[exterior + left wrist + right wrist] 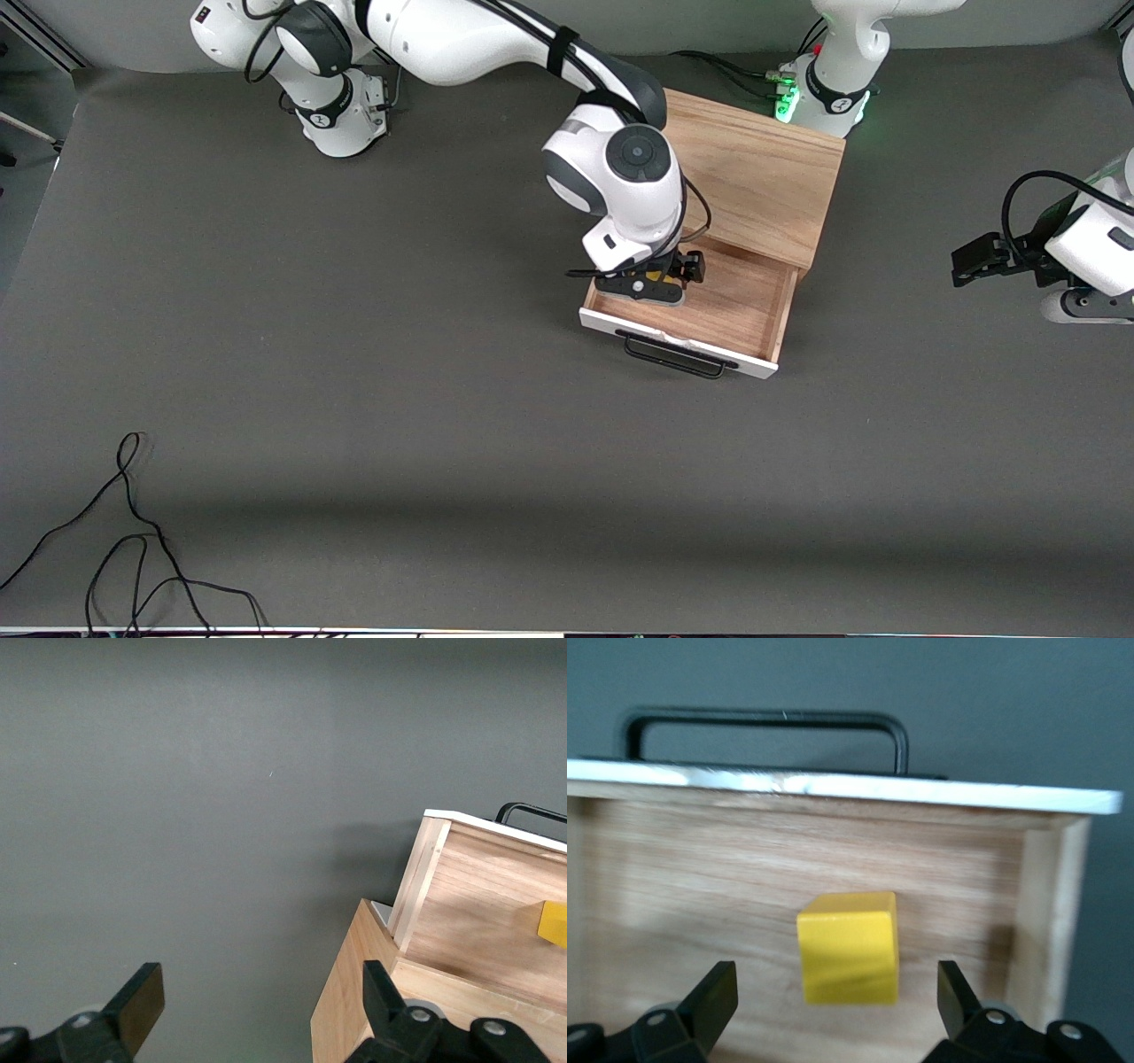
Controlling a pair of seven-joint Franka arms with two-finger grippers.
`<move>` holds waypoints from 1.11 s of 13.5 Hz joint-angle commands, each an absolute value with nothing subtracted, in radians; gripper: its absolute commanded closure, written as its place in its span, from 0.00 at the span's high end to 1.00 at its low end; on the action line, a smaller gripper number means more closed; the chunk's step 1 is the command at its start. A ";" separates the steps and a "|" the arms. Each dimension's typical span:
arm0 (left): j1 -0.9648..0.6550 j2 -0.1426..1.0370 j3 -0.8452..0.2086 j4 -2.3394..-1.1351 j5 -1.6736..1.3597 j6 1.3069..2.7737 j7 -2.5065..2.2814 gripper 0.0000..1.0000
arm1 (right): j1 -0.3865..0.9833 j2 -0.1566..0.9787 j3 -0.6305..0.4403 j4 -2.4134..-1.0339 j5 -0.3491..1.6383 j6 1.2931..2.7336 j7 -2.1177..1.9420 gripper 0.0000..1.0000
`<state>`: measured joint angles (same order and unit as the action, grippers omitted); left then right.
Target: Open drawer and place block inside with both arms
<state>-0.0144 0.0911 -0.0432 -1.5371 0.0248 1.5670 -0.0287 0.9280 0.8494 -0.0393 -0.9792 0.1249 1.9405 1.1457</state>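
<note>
Grey matte covering spreads over the whole table (354, 354), and I see a loose black cable (133, 540) curling at about seven o'clock in the front view, nearest the camera. A pale grey wall runs along the top edge by the arm bases.

The oak cabinet (753, 168) sits at roughly one o'clock from the table's middle, close to the left arm's green-lit base (828, 97). Its drawer (744, 306) is pulled out toward the camera, white front and black handle (678, 354) leading.

The right gripper (651, 285) is over the open drawer, jaws spread wide and holding nothing. The left gripper (252, 1001) waits over bare table toward the left arm's end, jaws also wide apart.

The yellow block (849, 947) rests on the drawer floor, between the right gripper's fingers (713, 997) but apart from them.
</note>
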 commanded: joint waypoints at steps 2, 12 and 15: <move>-0.012 0.089 -0.044 -1.537 0.037 1.577 -0.014 1.00 | 0.858 0.694 -0.038 -0.994 0.121 1.839 1.138 1.00; -0.012 0.090 -0.044 -1.537 0.037 1.577 -0.014 1.00 | 0.505 0.418 -0.038 -1.194 0.133 1.617 0.593 1.00; -0.012 0.091 -0.044 -1.537 0.038 1.577 -0.014 1.00 | 0.367 0.296 -0.034 -1.365 0.133 1.618 0.436 1.00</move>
<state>-0.0143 0.0919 -0.0426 -1.5371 0.0254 1.5671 -0.0287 0.4252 0.4261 -0.0491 -1.1861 0.1246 1.6047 0.5134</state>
